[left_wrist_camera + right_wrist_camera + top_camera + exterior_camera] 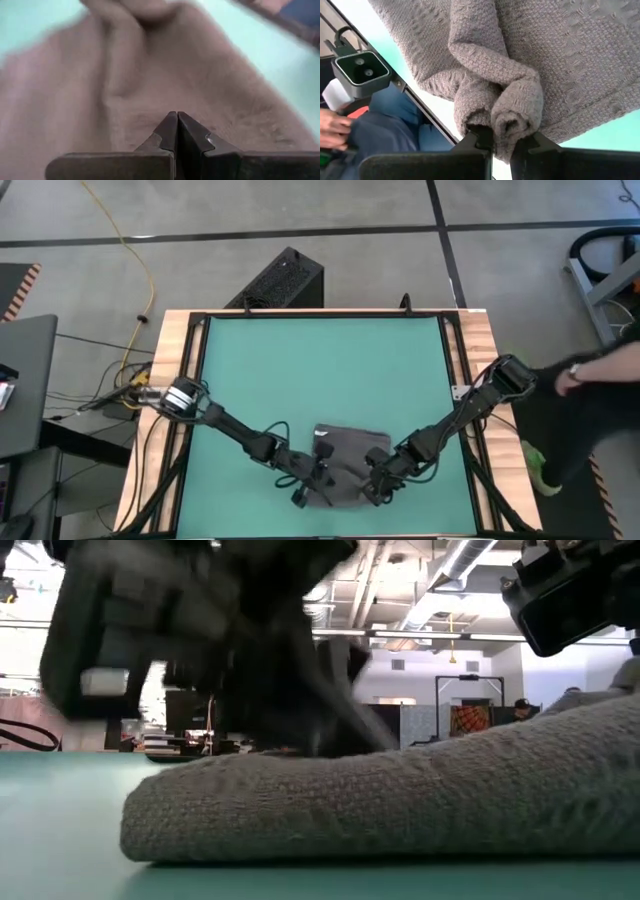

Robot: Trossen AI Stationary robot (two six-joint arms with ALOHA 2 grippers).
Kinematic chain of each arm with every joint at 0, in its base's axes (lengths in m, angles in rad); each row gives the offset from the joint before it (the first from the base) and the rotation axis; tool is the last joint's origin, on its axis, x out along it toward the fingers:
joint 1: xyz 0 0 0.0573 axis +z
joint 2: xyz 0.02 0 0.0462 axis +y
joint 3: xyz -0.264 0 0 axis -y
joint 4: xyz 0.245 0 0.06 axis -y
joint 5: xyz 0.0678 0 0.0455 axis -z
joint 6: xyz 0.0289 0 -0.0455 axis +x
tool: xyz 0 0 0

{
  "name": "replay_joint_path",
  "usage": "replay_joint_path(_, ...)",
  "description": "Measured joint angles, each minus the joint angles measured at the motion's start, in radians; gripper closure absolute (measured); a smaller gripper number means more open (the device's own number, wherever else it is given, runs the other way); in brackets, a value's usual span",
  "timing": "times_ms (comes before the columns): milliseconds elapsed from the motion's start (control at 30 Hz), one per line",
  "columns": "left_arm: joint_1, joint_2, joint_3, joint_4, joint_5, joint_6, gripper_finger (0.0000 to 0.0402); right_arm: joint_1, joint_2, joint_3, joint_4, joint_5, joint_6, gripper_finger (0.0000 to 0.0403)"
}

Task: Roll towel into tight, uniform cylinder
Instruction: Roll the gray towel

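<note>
The grey towel (345, 465) lies crumpled on the teal mat (320, 370) near the table's front edge. Its near side (330, 810) rests on the mat, and its right part (590, 740) rises toward my right gripper. My right gripper (501, 135) is at the towel's right side (382, 480), shut on a bunch of cloth. My left gripper (176, 120) is shut, at the towel's left side (305, 485). It points slanting down at the towel's top (150, 75), where it shows blurred in the low view (330, 730). My right gripper pinches a twisted, rolled-up bunch of the towel's edge (512, 112) between its two fingers, several layers thick. The fingers come slanting down from the table's right. The held part is raised and the rest of the towel lies on the mat. Whether my left gripper's shut tips touch the towel's top, I cannot tell.
A black box (285, 280) stands on the floor beyond the table's far edge. A person's arm (590, 375) reaches in at the right. The wooden table border (170, 380) frames the mat. A small camera (360, 70) sits at the mat's edge, with a person (385, 130) behind it.
</note>
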Motion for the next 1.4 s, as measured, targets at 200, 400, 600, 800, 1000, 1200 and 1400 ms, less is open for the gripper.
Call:
replay_joint_path(200, 0.019, 0.030, 0.015, -0.017, 0.048, -0.058, 0.0401, 0.022, 0.000, 0.000, -0.039, 0.024, -0.041, 0.0304)
replay_joint_path(400, 0.034, 0.029, 0.016, -0.027, 0.054, -0.073, 0.0401, 0.058, -0.005, 0.000, -0.071, 0.067, -0.052, 0.0207)
replay_joint_path(600, 0.051, 0.029, 0.016, -0.038, 0.074, -0.090, 0.0401, 0.111, -0.048, 0.000, -0.146, 0.131, -0.047, 0.0186)
replay_joint_path(800, 0.061, 0.029, 0.015, -0.055, 0.082, -0.101, 0.0401, 0.202, -0.189, 0.000, -0.351, 0.262, -0.090, 0.0200)
replay_joint_path(1000, 0.062, 0.029, 0.015, -0.057, 0.077, -0.099, 0.0401, 0.358, -0.253, 0.001, -0.196, 0.530, -0.439, 0.0205)
replay_joint_path(1200, 0.078, 0.029, 0.015, -0.065, 0.079, -0.141, 0.0401, 0.365, -0.108, 0.017, -0.122, 0.475, -0.682, 0.0205)
replay_joint_path(1400, 0.095, 0.029, 0.014, -0.081, 0.082, -0.193, 0.0401, 0.359, 0.093, 0.158, -0.231, 0.436, -0.961, 0.0189)
